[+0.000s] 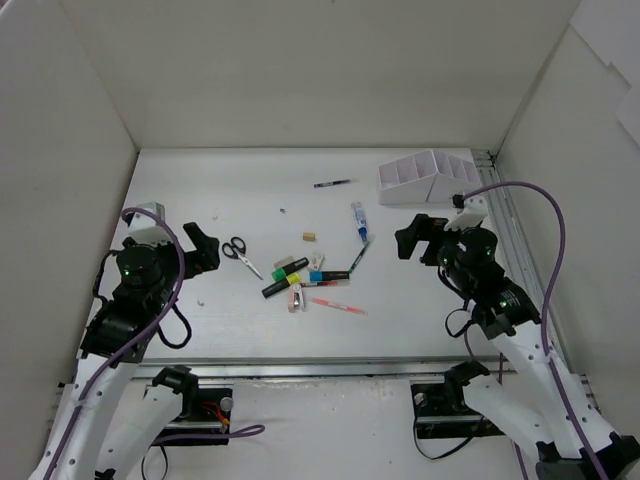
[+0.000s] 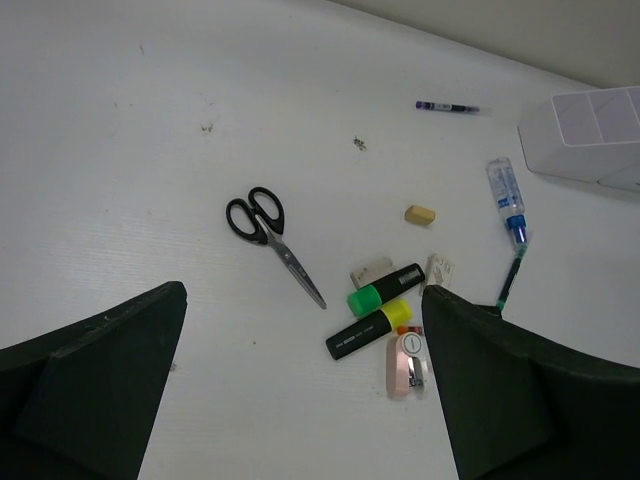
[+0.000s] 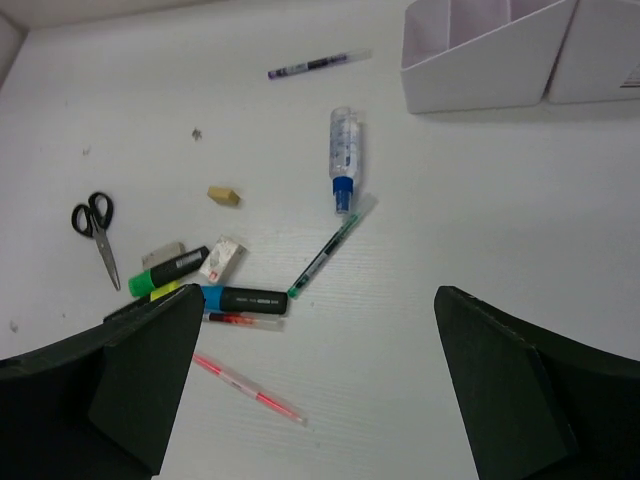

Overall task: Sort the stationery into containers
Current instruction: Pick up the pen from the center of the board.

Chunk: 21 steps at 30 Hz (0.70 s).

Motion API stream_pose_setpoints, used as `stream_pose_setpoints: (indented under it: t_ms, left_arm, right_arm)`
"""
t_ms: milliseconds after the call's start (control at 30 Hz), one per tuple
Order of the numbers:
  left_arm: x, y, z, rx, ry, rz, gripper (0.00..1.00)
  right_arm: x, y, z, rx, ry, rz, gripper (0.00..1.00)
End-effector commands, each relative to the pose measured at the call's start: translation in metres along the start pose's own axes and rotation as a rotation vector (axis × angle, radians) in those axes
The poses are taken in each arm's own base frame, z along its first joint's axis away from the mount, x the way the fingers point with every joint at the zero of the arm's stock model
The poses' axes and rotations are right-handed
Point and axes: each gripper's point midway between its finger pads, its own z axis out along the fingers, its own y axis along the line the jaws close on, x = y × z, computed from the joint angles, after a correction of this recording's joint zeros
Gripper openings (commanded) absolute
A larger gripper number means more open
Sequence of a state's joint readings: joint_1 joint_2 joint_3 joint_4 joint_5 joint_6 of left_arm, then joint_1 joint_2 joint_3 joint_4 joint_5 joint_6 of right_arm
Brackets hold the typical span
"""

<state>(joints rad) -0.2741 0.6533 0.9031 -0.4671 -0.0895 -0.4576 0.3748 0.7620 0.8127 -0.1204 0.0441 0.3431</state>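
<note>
Left hand [image 1: 203,247] and right hand [image 1: 412,237]: both wide open, holding nothing. Stationery [image 1: 285,279] lies loose mid-worktop [image 1: 200,330]. Scissors [image 1: 238,252] sit left of the pile, with one pen [image 1: 332,184] apart, further back. White organiser [image 1: 430,177] stands far right.

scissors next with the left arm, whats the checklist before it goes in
1. Left gripper open and empty: ok.
2. Scissors lying flat, apart from the cluster of markers: ok.
3. Table between left gripper and scissors free of other items: ok.
4. Right gripper open, empty, on the other side of the cluster: ok.
5. Organiser upright at the far right, openings showing: ok.
6. Scissors will fit a compartment: cannot tell.
</note>
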Motion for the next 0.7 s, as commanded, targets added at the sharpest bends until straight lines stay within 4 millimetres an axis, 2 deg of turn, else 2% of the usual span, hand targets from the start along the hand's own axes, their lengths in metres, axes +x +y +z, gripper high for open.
stream_pose_setpoints:
  t_ms: [0, 67, 100, 133, 167, 200, 233, 267, 300, 333, 367, 400, 433, 500, 533, 600, 667]
  left_arm:
    - [0.0, -0.011, 0.009, 0.04, 0.009, -0.018, 0.99]
    - [0.008, -0.01, 0.012, 0.041, 0.036, -0.019, 0.99]
    - [0.011, -0.01, 0.013, 0.041, 0.046, -0.021, 1.0]
    - [0.018, -0.009, 0.016, 0.038, 0.061, -0.021, 0.99]
    - [0.022, -0.01, 0.017, 0.043, 0.077, -0.027, 0.99]
    - [0.027, -0.009, 0.018, 0.043, 0.087, -0.029, 1.0]
    - [0.035, -0.007, 0.021, 0.041, 0.108, -0.034, 1.0]
    - [0.039, -0.007, 0.022, 0.037, 0.116, -0.044, 0.99]
    - [0.044, -0.011, 0.022, 0.064, 0.136, -0.046, 1.0]
    - [0.05, -0.01, 0.024, 0.061, 0.151, -0.046, 1.0]
    - [0.053, -0.012, 0.023, 0.072, 0.162, -0.044, 1.0]
    - [0.055, -0.012, 0.024, 0.071, 0.169, -0.043, 0.99]
    - [0.059, -0.01, 0.025, 0.065, 0.179, -0.042, 0.99]
    - [0.062, -0.011, 0.026, 0.068, 0.185, -0.038, 0.99]
    - [0.066, -0.009, 0.027, 0.059, 0.193, -0.037, 0.99]
    - [0.069, -0.009, 0.027, 0.058, 0.201, -0.03, 0.99]
    - [0.07, -0.007, 0.027, 0.046, 0.201, -0.029, 1.0]
  right_arm:
    - [0.014, 0.03, 0.016, -0.183, 0.066, -0.116, 0.98]
    - [0.035, 0.043, 0.023, -0.273, 0.139, -0.222, 0.98]
    - [0.044, 0.057, 0.022, -0.364, 0.174, -0.262, 0.98]
    - [0.059, 0.062, 0.031, -0.387, 0.224, -0.292, 0.98]
    - [0.07, 0.076, 0.032, -0.436, 0.251, -0.356, 0.98]
    - [0.076, 0.082, 0.036, -0.444, 0.273, -0.375, 0.98]
    - [0.098, 0.084, 0.047, -0.445, 0.343, -0.426, 0.98]
    - [0.108, 0.098, 0.048, -0.47, 0.368, -0.472, 0.98]
    - [0.119, 0.103, 0.05, -0.478, 0.401, -0.502, 0.98]
    - [0.144, 0.1, 0.057, -0.455, 0.483, -0.541, 0.98]
    - [0.15, 0.107, 0.06, -0.434, 0.49, -0.588, 0.98]
    - [0.169, 0.101, 0.067, -0.405, 0.55, -0.625, 0.98]
    - [0.181, 0.104, 0.066, -0.397, 0.578, -0.662, 0.96]
    - [0.192, 0.101, 0.073, -0.351, 0.606, -0.703, 0.92]
    - [0.209, 0.1, 0.073, -0.352, 0.652, -0.735, 0.9]
    - [0.226, 0.099, 0.073, -0.358, 0.694, -0.761, 0.87]
    - [0.234, 0.099, 0.075, -0.349, 0.713, -0.781, 0.76]
